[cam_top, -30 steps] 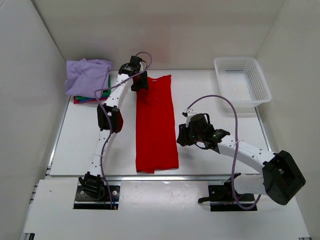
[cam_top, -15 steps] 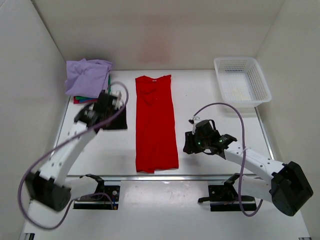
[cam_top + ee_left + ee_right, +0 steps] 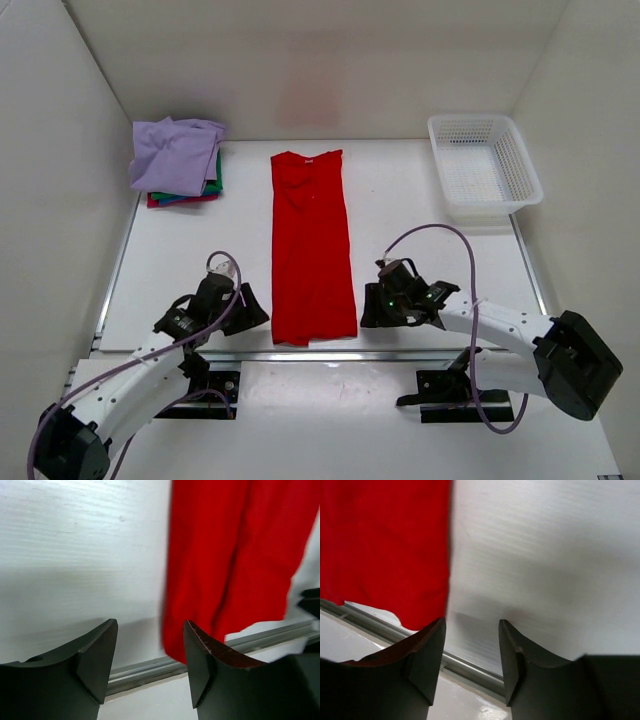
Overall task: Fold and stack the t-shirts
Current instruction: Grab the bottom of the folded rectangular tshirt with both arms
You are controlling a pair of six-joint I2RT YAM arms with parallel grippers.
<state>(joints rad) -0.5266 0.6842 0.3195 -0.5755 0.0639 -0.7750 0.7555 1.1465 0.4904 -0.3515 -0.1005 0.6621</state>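
A bright red t-shirt (image 3: 312,245) lies flat as a long narrow strip down the middle of the table, collar at the far end. My left gripper (image 3: 252,306) is open and empty just left of its near hem; the hem shows in the left wrist view (image 3: 225,570). My right gripper (image 3: 366,308) is open and empty just right of the same hem, seen in the right wrist view (image 3: 385,550). A stack of folded shirts, pale lavender (image 3: 175,150) on top of green and red, sits at the far left corner.
A white mesh basket (image 3: 484,163) stands at the far right. A metal rail (image 3: 165,667) runs along the table's near edge, right under both grippers; it also shows in the right wrist view (image 3: 470,670).
My left arm has swung from the shirt's collar end back to the near left of the hem. My right gripper has moved nearer and closer to the hem.
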